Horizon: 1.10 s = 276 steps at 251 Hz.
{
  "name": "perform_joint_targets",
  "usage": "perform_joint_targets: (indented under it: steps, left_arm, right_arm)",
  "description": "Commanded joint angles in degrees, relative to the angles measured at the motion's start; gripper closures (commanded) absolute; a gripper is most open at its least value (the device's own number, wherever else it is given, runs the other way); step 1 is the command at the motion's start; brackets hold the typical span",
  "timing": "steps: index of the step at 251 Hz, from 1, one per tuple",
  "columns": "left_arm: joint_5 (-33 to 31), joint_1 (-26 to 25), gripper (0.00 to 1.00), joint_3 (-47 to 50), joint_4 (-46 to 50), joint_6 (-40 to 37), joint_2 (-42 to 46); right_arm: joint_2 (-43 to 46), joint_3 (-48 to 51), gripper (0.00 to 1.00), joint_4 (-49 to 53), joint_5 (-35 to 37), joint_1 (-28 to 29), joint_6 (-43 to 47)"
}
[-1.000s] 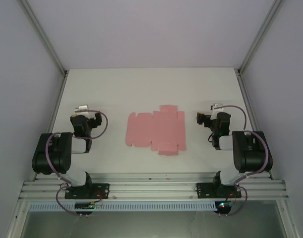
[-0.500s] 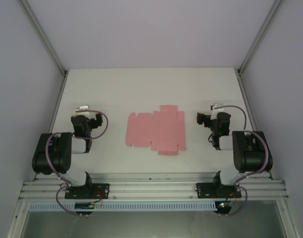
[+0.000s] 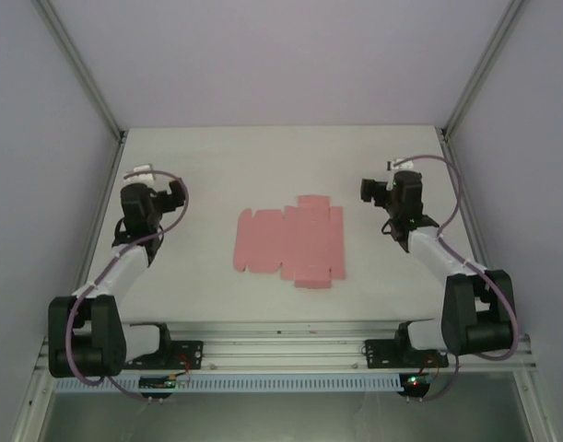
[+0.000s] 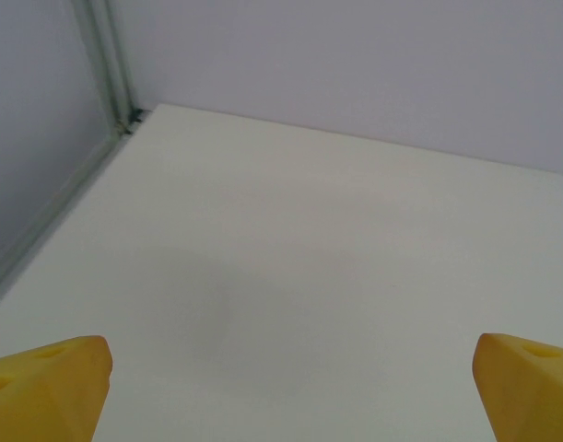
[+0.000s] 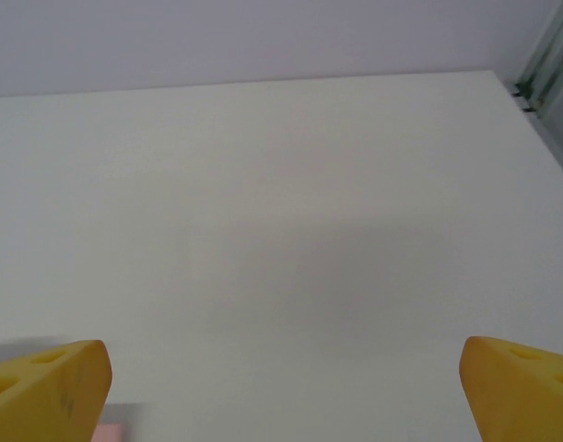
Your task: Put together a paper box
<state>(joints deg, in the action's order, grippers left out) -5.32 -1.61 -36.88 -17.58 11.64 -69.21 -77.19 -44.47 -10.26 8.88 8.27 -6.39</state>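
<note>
- Left gripper [image 4: 288, 387] is hanging over the bare table [image 4: 290, 230], its yellow fingers [image 4: 46, 387] spread wide and gripping nothing.
- Right gripper [image 5: 286, 387] is standing equally wide apart and empty. A pink sliver [image 5: 115, 435] is showing at 7 o'clock in its wrist view, probably the sheet's edge.
- Paper box [image 3: 290, 244] is lying as a flat die-cut sheet at the table's centre, with flaps and tabs unfolded. The left arm's fingers are sitting at its 10 o'clock and the right arm's at its 2 o'clock, both apart from it.
- Judgement: the task is standing at its opening step, the approach, with no crease raised yet.
- Next move is calling for both arms to be closing in on the sheet, one pinning a panel while the other lifts a flap.
- Thin card lying flat is offering little edge to catch, so getting a fingertip under it is looking like the hard part.
</note>
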Motion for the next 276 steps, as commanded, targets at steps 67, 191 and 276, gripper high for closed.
perform_joint_targets:
  steps: [67, 191, 276]
  left_arm:
    - [19.6, -9.1, 0.0, -10.6, 26.8, 17.0, -6.9]
    - [35.3, -15.9, 0.0, -17.1, 31.3, 16.0, -24.7]
    - [36.0, -17.0, 0.0, -18.6, 34.8, 13.8, -27.8]
  right_arm:
    - [-9.5, -14.2, 0.29, 33.7, -8.8, 12.6, -18.4]
    - [-20.7, -9.8, 0.52, 32.2, -14.8, 14.9, -21.9]
    - [-23.3, -3.2, 0.61, 26.5, -18.1, 13.2, -22.6]
